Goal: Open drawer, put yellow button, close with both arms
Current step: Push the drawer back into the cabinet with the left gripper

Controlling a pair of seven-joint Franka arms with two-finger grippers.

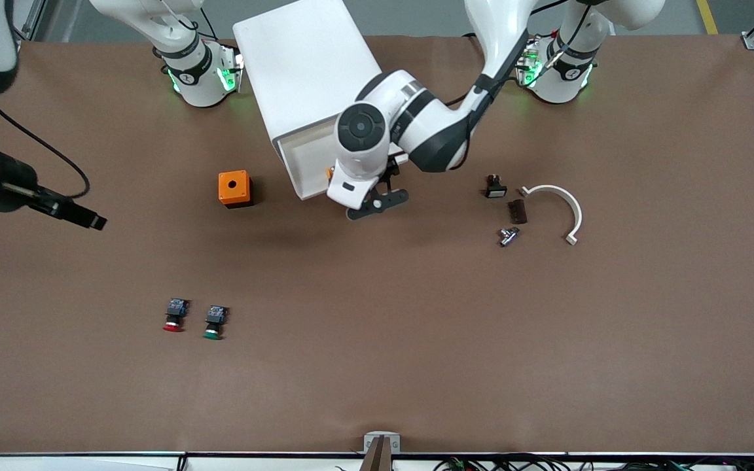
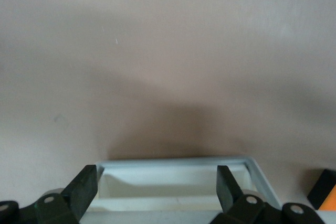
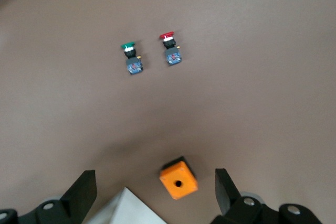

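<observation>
The left gripper hangs spread and empty over the open drawer, where an orange speck, probably the yellow button, lies beside its wrist, while the right gripper, also spread, moves above the orange box, likely to help close.

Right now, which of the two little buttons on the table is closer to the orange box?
The green-capped button. It lies beside the red-capped button but sits more directly under the orange box in the front view, so the gap is shorter.
</observation>
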